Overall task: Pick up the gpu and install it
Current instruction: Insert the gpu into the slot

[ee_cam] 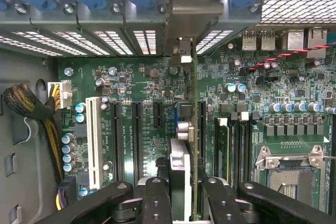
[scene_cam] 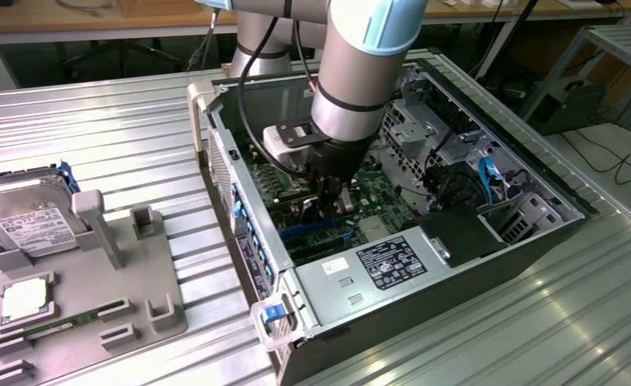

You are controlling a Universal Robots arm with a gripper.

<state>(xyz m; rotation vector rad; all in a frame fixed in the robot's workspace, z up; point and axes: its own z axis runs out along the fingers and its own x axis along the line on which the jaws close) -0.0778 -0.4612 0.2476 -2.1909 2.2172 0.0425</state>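
In the wrist view the gpu (ee_cam: 179,169) is seen edge-on, a thin card standing upright over the black expansion slots of the green motherboard (ee_cam: 142,87). Its pale metal bracket (ee_cam: 191,6) reaches the rear slot openings of the case. My gripper (ee_cam: 181,198) is shut on the gpu, with black fingers (ee_cam: 156,200) on either side of the card. In the exterior view my gripper (scene_cam: 331,193) reaches down inside the open computer case (scene_cam: 551,205), low over the motherboard (scene_cam: 385,197). Whether the card sits fully in a slot cannot be told.
A silver hard drive (scene_cam: 31,221) and a green memory stick (scene_cam: 49,328) rest on a grey fixture (scene_cam: 106,301) at the exterior view's left. Inside the case are the power supply (scene_cam: 395,265), blue clips (scene_cam: 245,233), a white slot (ee_cam: 94,140), a cable bundle (ee_cam: 23,106) and the CPU socket (ee_cam: 289,179).
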